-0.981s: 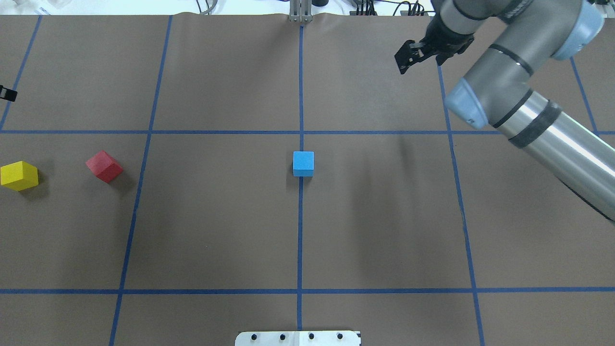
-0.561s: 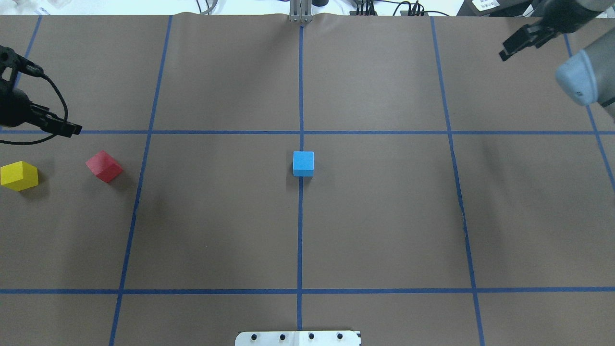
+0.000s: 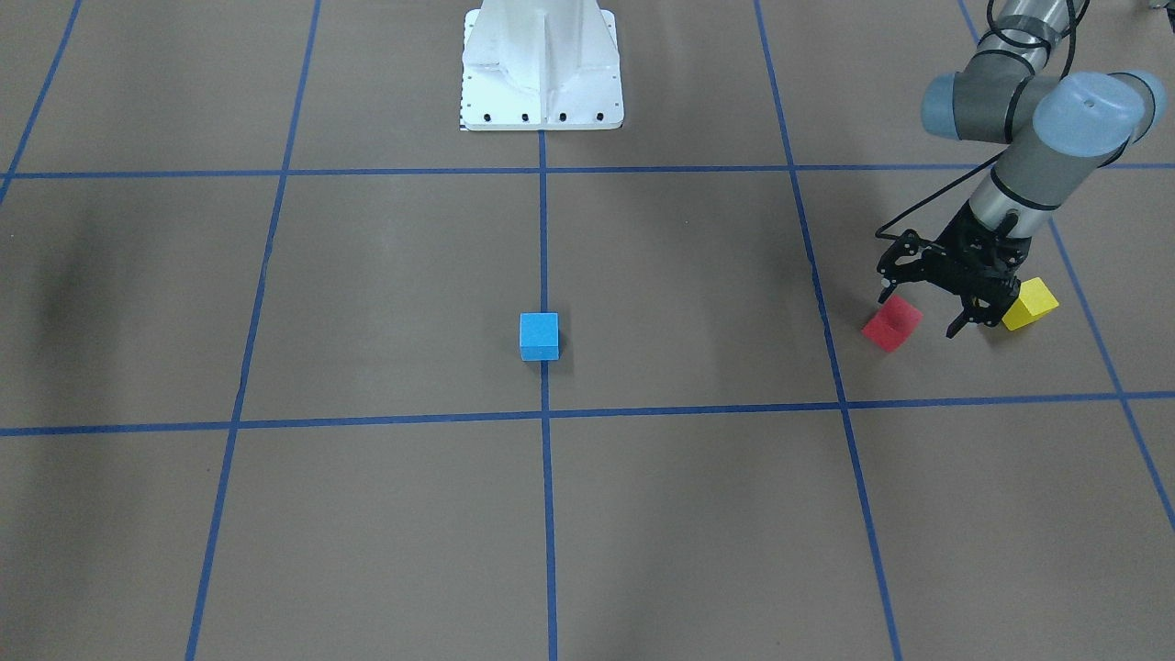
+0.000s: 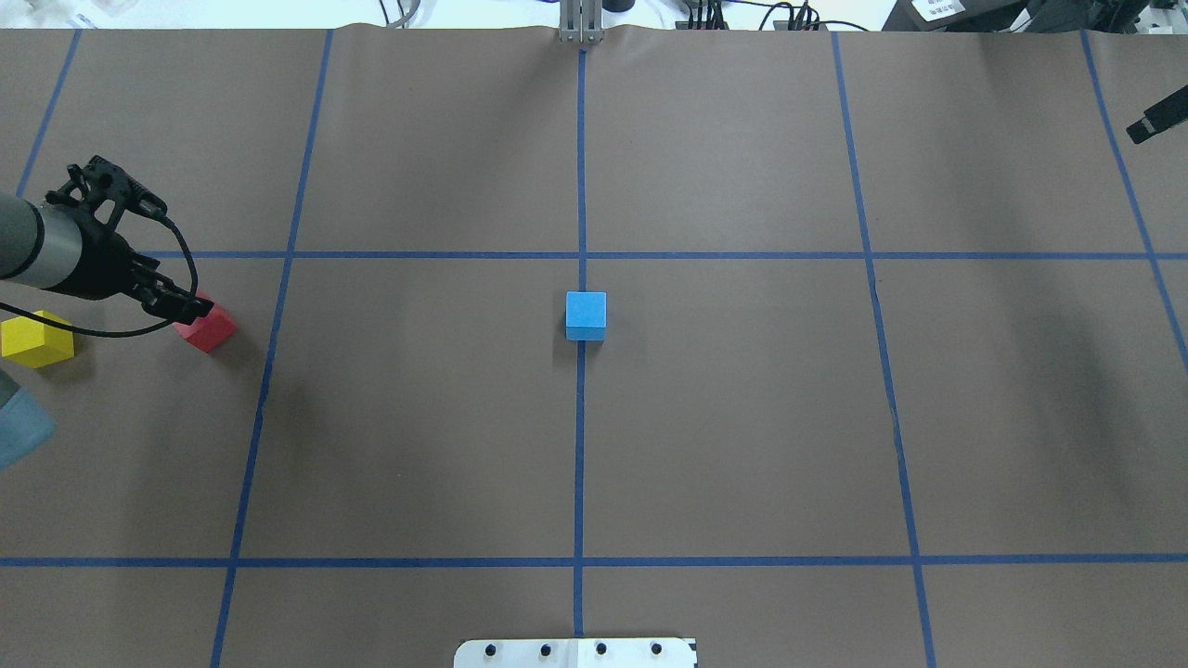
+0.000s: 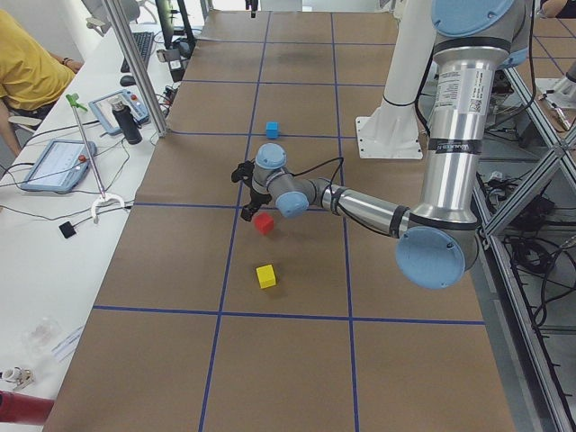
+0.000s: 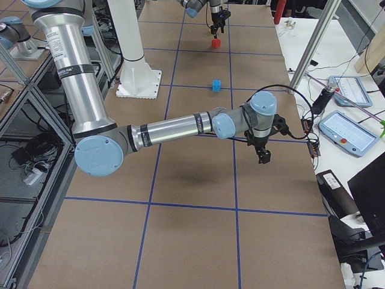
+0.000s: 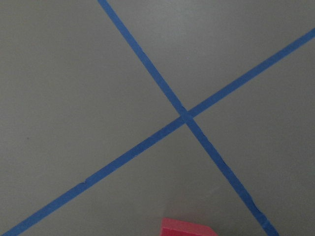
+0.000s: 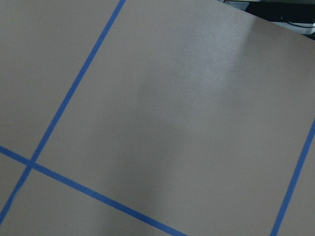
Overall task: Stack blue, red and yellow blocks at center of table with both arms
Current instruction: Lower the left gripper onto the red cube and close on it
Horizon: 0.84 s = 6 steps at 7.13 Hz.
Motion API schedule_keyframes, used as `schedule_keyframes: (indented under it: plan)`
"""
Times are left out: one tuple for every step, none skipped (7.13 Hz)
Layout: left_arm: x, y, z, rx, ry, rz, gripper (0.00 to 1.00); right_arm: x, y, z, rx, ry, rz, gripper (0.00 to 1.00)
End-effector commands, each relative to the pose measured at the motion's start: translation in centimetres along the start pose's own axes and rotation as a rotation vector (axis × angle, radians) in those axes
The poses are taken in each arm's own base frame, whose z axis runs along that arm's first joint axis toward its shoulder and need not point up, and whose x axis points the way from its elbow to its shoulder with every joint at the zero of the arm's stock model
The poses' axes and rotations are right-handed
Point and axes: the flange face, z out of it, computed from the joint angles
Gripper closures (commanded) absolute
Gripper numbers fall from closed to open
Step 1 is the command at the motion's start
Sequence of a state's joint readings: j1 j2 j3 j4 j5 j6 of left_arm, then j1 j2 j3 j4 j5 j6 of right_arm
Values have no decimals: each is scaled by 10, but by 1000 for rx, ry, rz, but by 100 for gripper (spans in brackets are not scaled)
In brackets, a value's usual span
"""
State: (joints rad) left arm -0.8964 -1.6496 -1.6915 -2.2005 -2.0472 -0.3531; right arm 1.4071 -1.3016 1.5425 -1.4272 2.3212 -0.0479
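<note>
The blue block (image 4: 586, 315) sits alone at the table's center and also shows in the front view (image 3: 539, 336). The red block (image 4: 209, 327) and the yellow block (image 4: 37, 340) lie at the far left. My left gripper (image 3: 921, 312) is open and empty, hovering over the red block (image 3: 892, 323), with the yellow block (image 3: 1030, 303) just beside it. The left wrist view shows only a corner of the red block (image 7: 187, 227) at the bottom edge. Of my right gripper (image 4: 1154, 122), one finger shows at the right edge; I cannot tell whether it is open or shut.
Brown paper with blue tape grid lines (image 4: 581, 186) covers the table. The robot's white base (image 3: 542, 69) stands at the near edge. Operators' tablets and cables (image 5: 58, 162) lie on a side table beyond the far edge.
My left arm has come in from the left edge and moved over the red block. My right arm has pulled away to the right, almost out of the overhead view.
</note>
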Motion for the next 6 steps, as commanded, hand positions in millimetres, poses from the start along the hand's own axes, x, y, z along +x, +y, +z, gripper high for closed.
schedule_keyframes:
  plan:
    - [8,-4,27,-33,9,14,0,3,3,1,-3,6,0,0]
    - [14,-9,41,-48,17,22,0,4,3,1,-3,6,0,0]
    - [17,-4,52,-69,21,24,0,3,3,1,-3,6,0,0]
    - [14,0,57,-80,18,20,3,3,3,2,-4,5,-1,0]
    - [11,3,60,-89,13,17,34,2,2,1,-3,5,-2,0]
    - [10,6,59,-90,12,16,74,2,1,1,-1,5,-3,0]
